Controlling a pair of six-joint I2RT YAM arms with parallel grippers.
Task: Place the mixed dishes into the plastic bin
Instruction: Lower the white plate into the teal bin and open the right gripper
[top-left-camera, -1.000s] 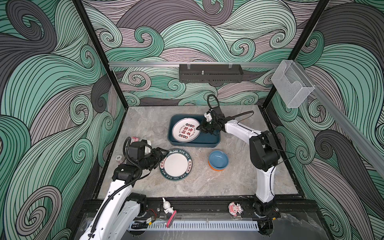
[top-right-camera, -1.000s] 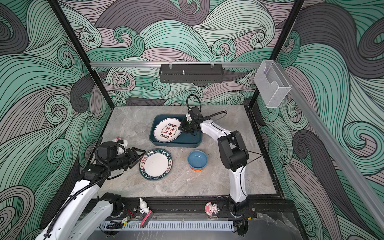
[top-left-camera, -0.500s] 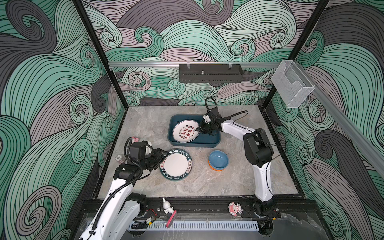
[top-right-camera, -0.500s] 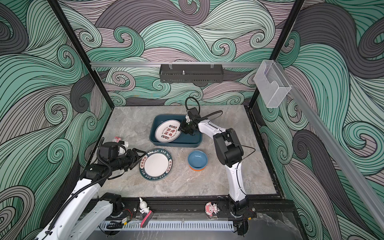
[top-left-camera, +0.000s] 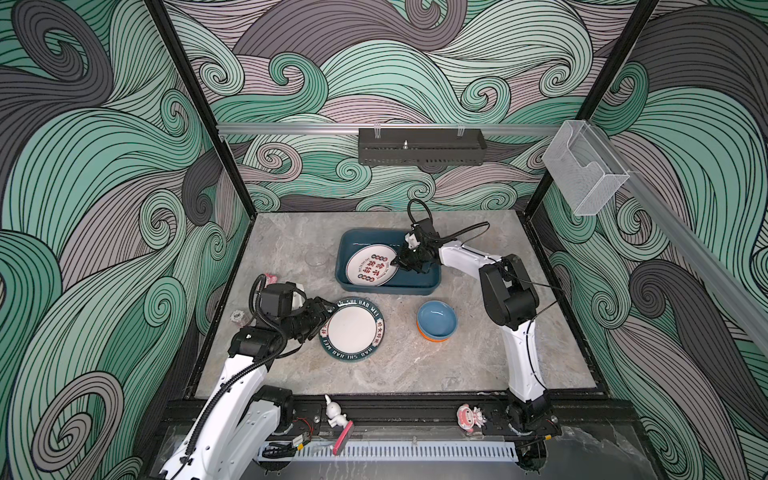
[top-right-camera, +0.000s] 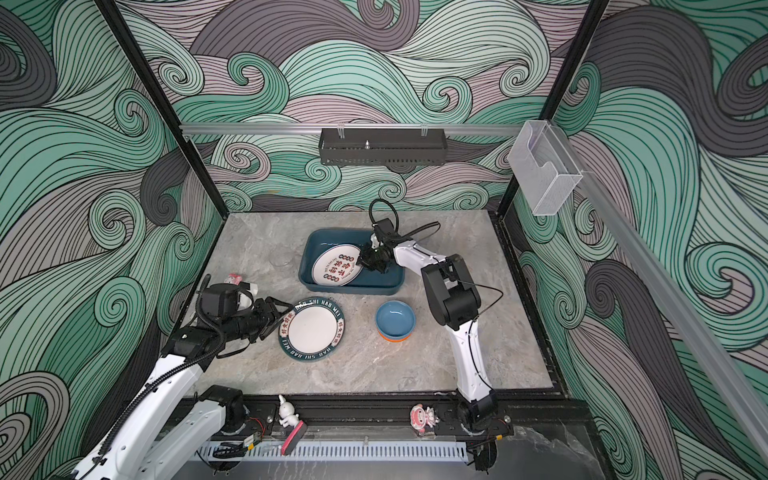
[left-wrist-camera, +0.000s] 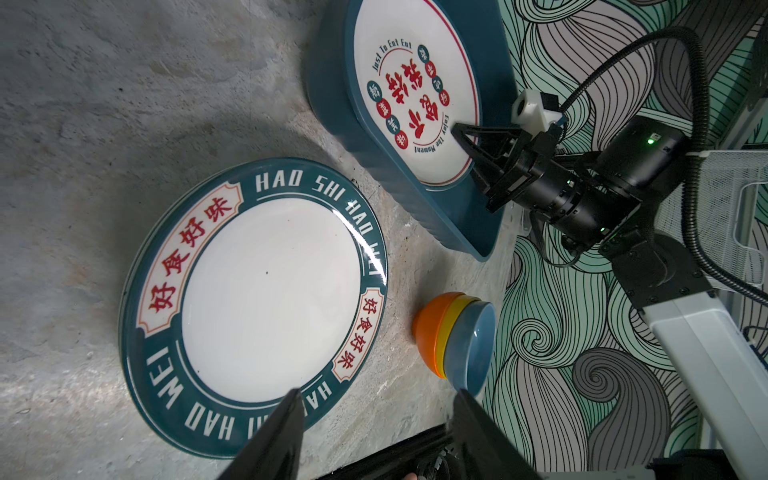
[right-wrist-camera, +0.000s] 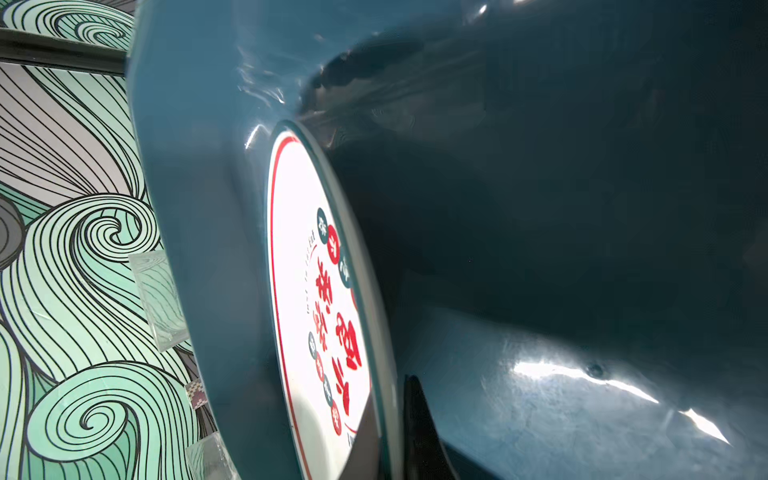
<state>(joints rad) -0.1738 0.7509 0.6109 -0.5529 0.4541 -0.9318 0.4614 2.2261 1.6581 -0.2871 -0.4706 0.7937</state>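
Observation:
The plastic bin (top-left-camera: 430, 279) (top-right-camera: 392, 279) stands at the table's back middle. Inside it, a white plate with red characters (top-left-camera: 370, 270) (top-right-camera: 334, 270) (left-wrist-camera: 415, 83) (right-wrist-camera: 307, 316) is held tilted, my right gripper (top-left-camera: 395, 262) (top-right-camera: 360, 262) (right-wrist-camera: 388, 386) shut on its right rim. A blue-rimmed lettered plate (top-left-camera: 352, 329) (top-right-camera: 311, 332) (left-wrist-camera: 266, 299) lies flat on the table. My left gripper (top-left-camera: 326, 318) (top-right-camera: 284, 316) (left-wrist-camera: 376, 390) is open at its left edge, holding nothing. Stacked blue, yellow and orange bowls (top-left-camera: 437, 321) (left-wrist-camera: 461, 336) sit right of it. A clear tumbler (top-left-camera: 316, 257) stands left of the bin.
A black perforated tray (top-left-camera: 422, 146) hangs on the back wall and a white wire-mesh basket (top-left-camera: 584, 170) on the right rail. Two figurines (top-left-camera: 333, 411) (top-left-camera: 469, 417) stand on the front rail. A small pink item (top-left-camera: 271, 277) lies behind the left arm.
My right gripper has carried the red-character plate a little to the left and lower inside the bin. The left arm has hardly moved.

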